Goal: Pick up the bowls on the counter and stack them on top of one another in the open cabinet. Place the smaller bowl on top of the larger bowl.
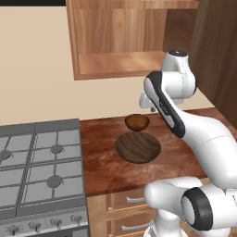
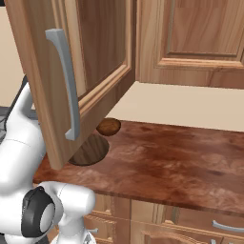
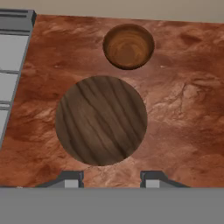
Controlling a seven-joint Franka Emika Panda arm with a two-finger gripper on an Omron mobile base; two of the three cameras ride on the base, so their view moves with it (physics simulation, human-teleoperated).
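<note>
While the arm (image 1: 185,120) bends over the worktop (image 1: 102,166), both bowls sit on that worktop, none in the cabinet (image 1: 115,41) yet. Landmark: larger bowl (image 3: 101,120), wide, shallow, dark brown, flat on the worktop. Smaller bowl (image 3: 128,46), deep, reddish-brown, upright, sits just beyond the larger bowl toward the wall, rims near but apart, a thin strip of worktop between them. In the left base view the smaller bowl (image 1: 137,122) is right behind the larger bowl (image 1: 138,147). In the right base view the larger bowl (image 2: 90,151) is partly hidden by the open cabinet door (image 2: 62,71); the smaller bowl (image 2: 109,127) peeks out past the door's lower edge. Gas stove (image 1: 39,171) lies to the left of the larger bowl, well apart, its edge also showing in the hand view (image 3: 11,65). Cabinet hangs above and behind the larger bowl, shelf bare, door swung out. Claw (image 3: 111,179) hovers above the near rim of the larger bowl, looking down; fingertips (image 3: 70,179) spread wide, pinching nothing, not touching either bowl. Drawer fronts (image 1: 125,208) sit below the worktop edge.
</note>
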